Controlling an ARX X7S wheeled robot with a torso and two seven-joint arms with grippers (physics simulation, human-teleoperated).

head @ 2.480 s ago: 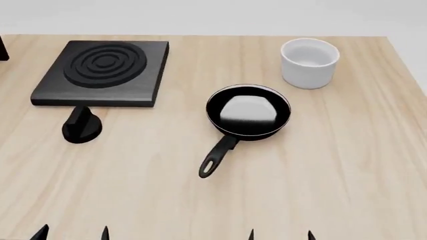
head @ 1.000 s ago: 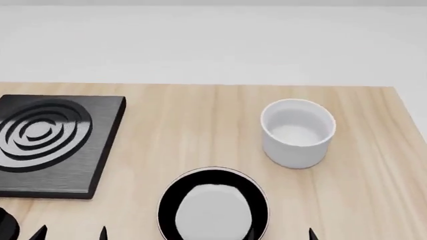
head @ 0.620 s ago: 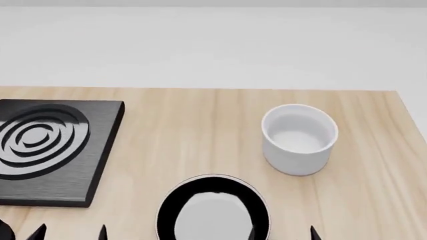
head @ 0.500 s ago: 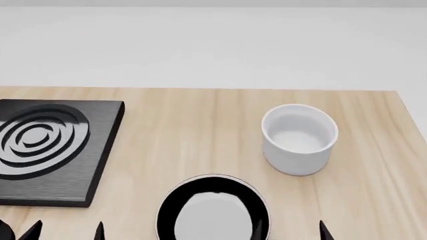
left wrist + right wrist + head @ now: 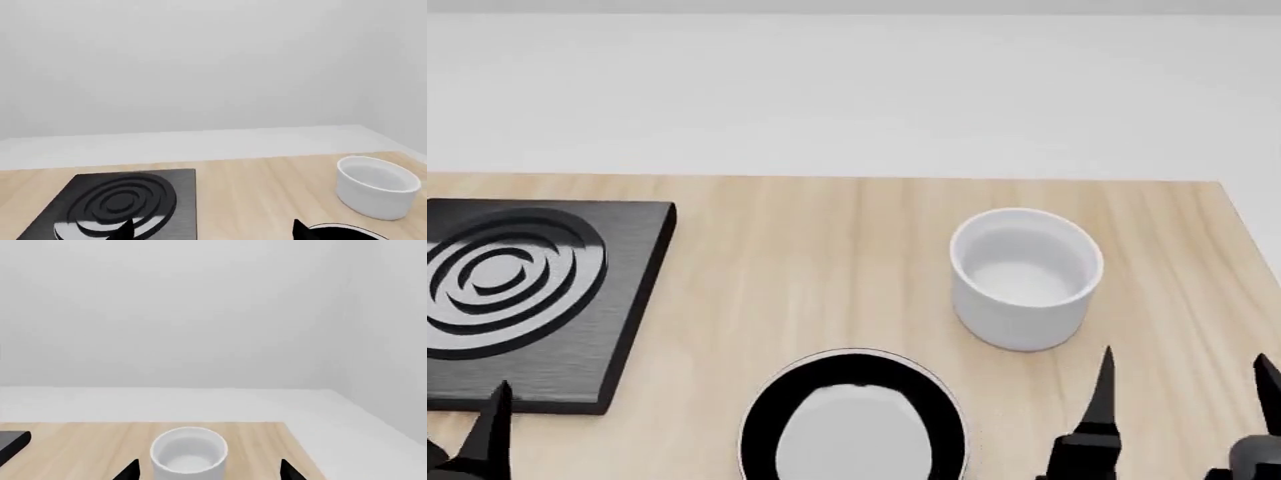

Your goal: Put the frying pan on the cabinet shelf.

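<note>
The frying pan point(image 5: 854, 425), black with a thin silvery rim and a shiny pale base, lies at the near edge of the head view, its handle cut off. A bit of its rim point(image 5: 347, 230) shows in the left wrist view. My right gripper point(image 5: 1184, 400) stands open to the pan's right, below the white cup. Of the left gripper, one fingertip point(image 5: 487, 425) shows at the near left in front of the burner plate. In the left wrist view the left gripper point(image 5: 212, 232) is open and holds nothing. The right gripper point(image 5: 208, 471) is open too. The cabinet shelf is out of view.
A white cylindrical cup point(image 5: 1024, 275) stands upright behind the pan on the right, also seen as the cup point(image 5: 189, 452). A square black burner plate point(image 5: 521, 300) with concentric rings lies at the left. The wooden table point(image 5: 827, 250) ends just right of the cup.
The head view has tilted up, cutting off the pan's handle. In the last half second both grippers came forward; the right one's fingers now reach up beside the pan.
</note>
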